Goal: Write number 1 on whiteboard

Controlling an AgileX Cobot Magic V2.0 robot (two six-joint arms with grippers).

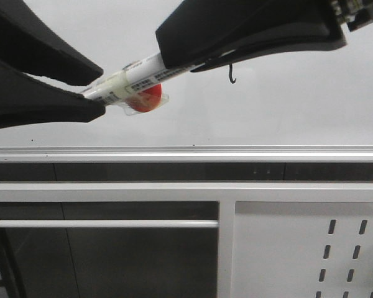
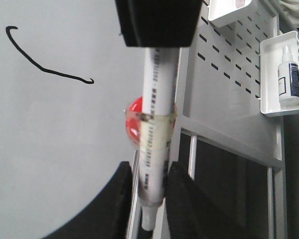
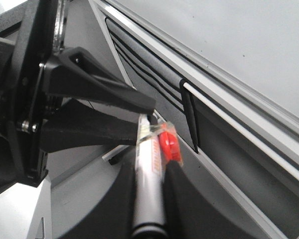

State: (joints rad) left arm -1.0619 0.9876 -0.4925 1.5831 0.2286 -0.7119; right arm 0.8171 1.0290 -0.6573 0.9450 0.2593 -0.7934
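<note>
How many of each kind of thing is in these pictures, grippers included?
Grippers: 2, left gripper and right gripper
Markers: 1, marker
Whiteboards: 1, whiteboard
Written strokes: 1, number 1
Spray bottles: 1, bottle
Total: 6

thin black hooked number 1 [image 2: 45, 67] drawn on glossy whiteboard [image 1: 286, 105].

The whiteboard [image 1: 286, 93] fills the upper half of the front view in glossy pale grey-white, edged below by a silver rail [image 1: 186, 153]. The number 1 [image 2: 45, 67] is a thin black stroke at upper left of the left wrist view. The marker [image 1: 143, 76] is white with small dark print, banded in yellowish clear tape around a red disc [image 1: 146, 99]. Both grippers are matte black. At lower right, the perforated panel [image 1: 311, 248] is light grey with dark slots.
</note>
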